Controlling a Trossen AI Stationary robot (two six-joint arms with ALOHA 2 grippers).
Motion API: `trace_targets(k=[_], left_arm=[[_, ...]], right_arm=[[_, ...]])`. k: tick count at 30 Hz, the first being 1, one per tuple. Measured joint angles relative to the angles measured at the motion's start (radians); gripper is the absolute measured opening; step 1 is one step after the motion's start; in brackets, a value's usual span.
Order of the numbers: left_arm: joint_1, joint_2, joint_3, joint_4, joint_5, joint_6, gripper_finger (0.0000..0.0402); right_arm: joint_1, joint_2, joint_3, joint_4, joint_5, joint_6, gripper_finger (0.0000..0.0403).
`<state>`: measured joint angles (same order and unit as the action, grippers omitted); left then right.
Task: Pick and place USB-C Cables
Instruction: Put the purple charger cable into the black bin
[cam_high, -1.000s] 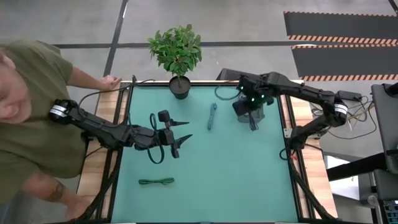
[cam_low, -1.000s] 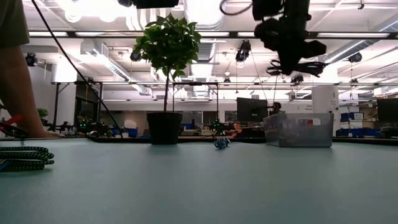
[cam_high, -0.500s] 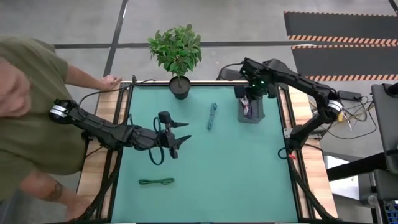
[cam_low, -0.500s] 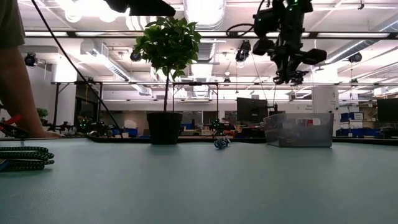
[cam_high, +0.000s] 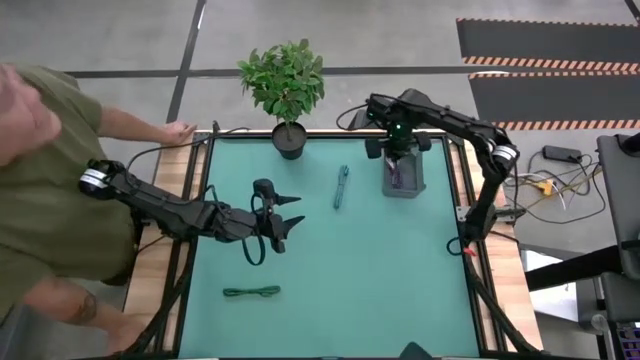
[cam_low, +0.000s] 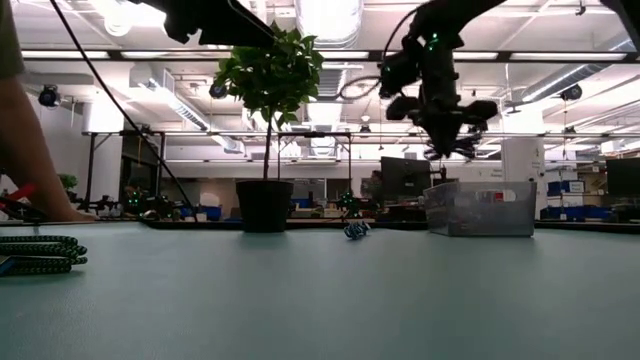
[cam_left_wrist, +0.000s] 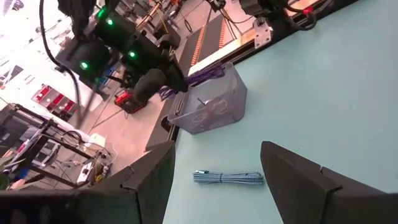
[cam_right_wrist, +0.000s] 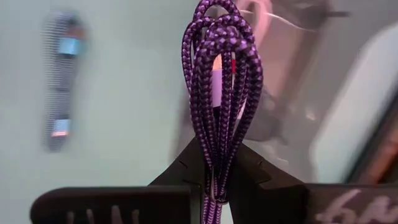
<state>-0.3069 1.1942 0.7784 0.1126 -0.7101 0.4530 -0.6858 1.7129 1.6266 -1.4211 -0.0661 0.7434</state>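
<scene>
My right gripper (cam_high: 394, 152) hovers over the clear bin (cam_high: 412, 185) near the table's far right edge, shut on the purple cable bundle (cam_right_wrist: 221, 74). A pale cable with pink (cam_right_wrist: 268, 22) lies in the bin behind it. The teal cable (cam_high: 341, 186) lies flat on the mat left of the bin and also shows as a blur (cam_right_wrist: 61, 81) in the right wrist view. The green cable (cam_high: 251, 292) lies near the table's near left. My left gripper (cam_high: 293, 211) hangs open over the mat's left half, its fingers pointing toward the teal cable (cam_left_wrist: 227, 178). My right gripper pinches the purple bundle between its two fingers around the middle. The several loops stick out past the fingertips (cam_right_wrist: 249, 163), bunched together. The bundle is lifted clear, above the bin's rim (cam_left_wrist: 205, 93).
A potted plant (cam_high: 287, 85) stands at the far edge, left of the bin. A person stands at the table's left side with a hand (cam_high: 178, 130) on the far left corner. Open mat stretches between the arms and toward the near right.
My right arm has drawn back toward the far edge and swung round, turning its gripper above the bin; it has come slightly lower, toward the bin, with the purple bundle still held.
</scene>
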Motion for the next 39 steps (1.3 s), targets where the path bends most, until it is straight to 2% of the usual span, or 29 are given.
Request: trace_targets(k=[11,25,39], left_arm=[[0.000,0.000,0.000,-0.002,-0.003,0.000,0.0221],[0.000,0.000,0.000,-0.001,-0.003,0.000,0.0221],[0.000,0.000,0.000,0.006,-0.003,-0.001,0.0221]], right_arm=[[-0.123,0.057,-0.012,-0.051,0.076,-0.025,0.0022],[-0.124,0.103,-0.012,-0.003,0.095,0.037,0.0020],[-0.133,0.146,-0.013,-0.005,0.112,0.004,0.0022]])
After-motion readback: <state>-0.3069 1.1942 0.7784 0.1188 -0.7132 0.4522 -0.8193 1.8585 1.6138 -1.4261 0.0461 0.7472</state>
